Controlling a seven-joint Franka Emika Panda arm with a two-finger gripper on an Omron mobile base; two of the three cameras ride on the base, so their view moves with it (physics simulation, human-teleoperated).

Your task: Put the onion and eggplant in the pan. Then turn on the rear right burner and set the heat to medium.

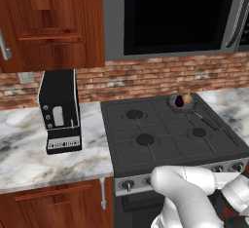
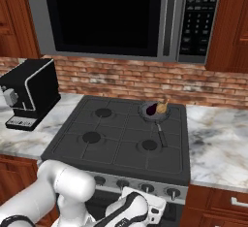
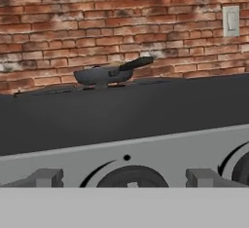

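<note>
Gripper point(image 3: 124, 179) is seen spread wide, nothing held, fingertips either side of a stove knob point(image 3: 130, 177) on the front panel, level with the cooktop edge. Arm is folded low before the stove point(image 2: 121, 138). Onion point(image 2: 162, 106) and eggplant point(image 2: 152, 108) sit in the pan point(image 2: 154, 111) on the rear right burner point(image 1: 182, 103).

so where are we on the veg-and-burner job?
Done: onion and eggplant sit in the pan on the rear right burner. In hand: the open gripper is low at the stove front, facing a knob without touching it. Left: turn that burner on, set medium.
</note>
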